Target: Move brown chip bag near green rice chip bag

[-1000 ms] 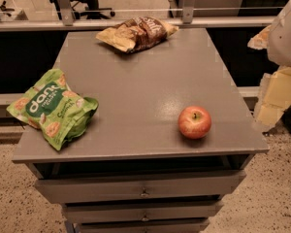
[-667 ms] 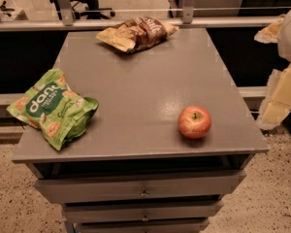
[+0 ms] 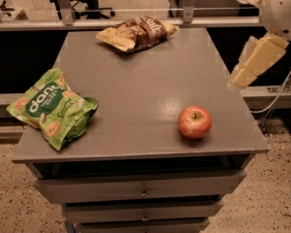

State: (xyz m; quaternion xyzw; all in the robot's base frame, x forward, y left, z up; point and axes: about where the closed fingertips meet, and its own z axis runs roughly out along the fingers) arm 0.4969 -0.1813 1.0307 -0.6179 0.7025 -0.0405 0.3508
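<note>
The brown chip bag (image 3: pixel 137 33), dark brown with tan edges, lies at the far edge of the grey table (image 3: pixel 150 86). The green rice chip bag (image 3: pixel 52 107) lies at the table's near left edge and hangs slightly over it. My gripper (image 3: pixel 254 62), pale cream, hangs in the air beyond the table's right edge, level with the table's middle. It is far from both bags and holds nothing that I can see.
A red apple (image 3: pixel 194 122) sits near the table's front right corner. Drawers (image 3: pixel 140 191) are below the tabletop. A railing (image 3: pixel 136 13) and chair legs stand behind the table. A cable (image 3: pixel 281 89) hangs at the right.
My gripper has risen and moved a little left toward the table's right edge. The bags and the apple have not moved.
</note>
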